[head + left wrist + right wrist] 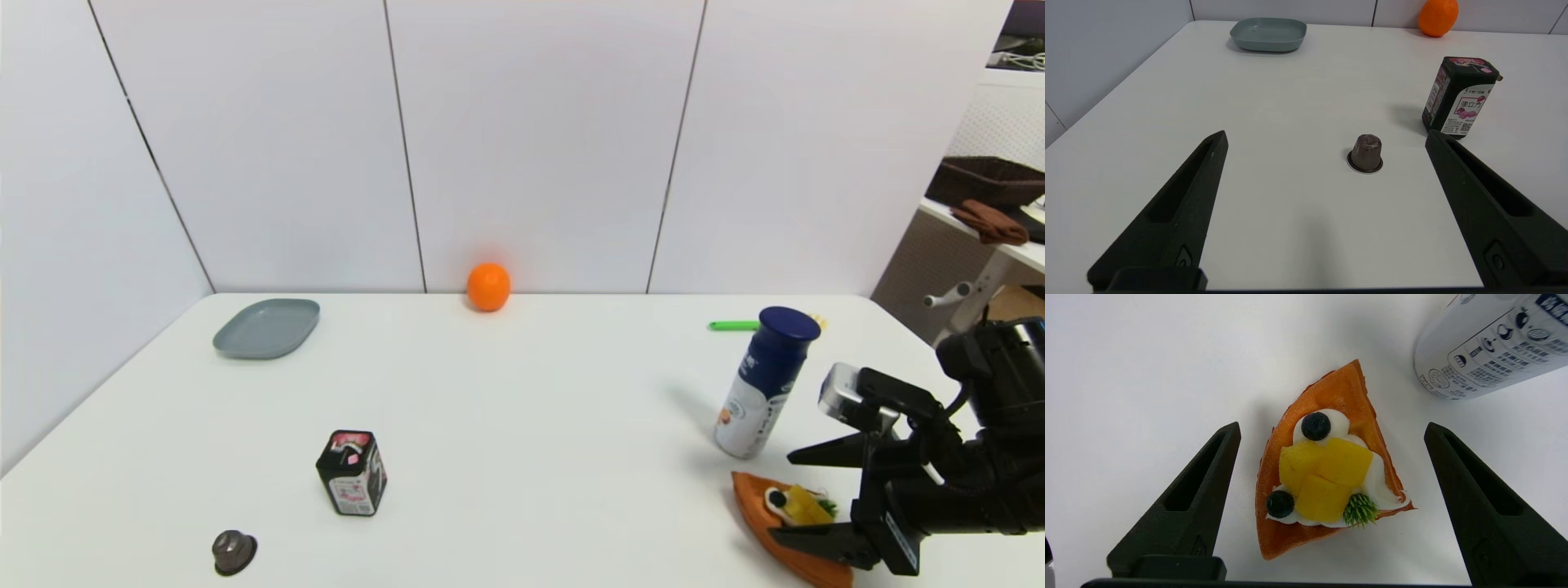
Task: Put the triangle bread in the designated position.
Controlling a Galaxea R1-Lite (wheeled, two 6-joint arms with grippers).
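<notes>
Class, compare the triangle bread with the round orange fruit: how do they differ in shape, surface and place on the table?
The triangle bread is a flat wedge; the orange fruit is a ball. The bread carries cream, yellow fruit pieces and dark berries; the fruit is plain. The bread lies near the robot on its right; the fruit sits by the back wall. Both are orange.

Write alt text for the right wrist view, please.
The right gripper, fingers open, straddles the triangle bread, an orange-brown wedge with cream, yellow fruit and black berries, lying on the white table. A white bottle stands close by.
</notes>
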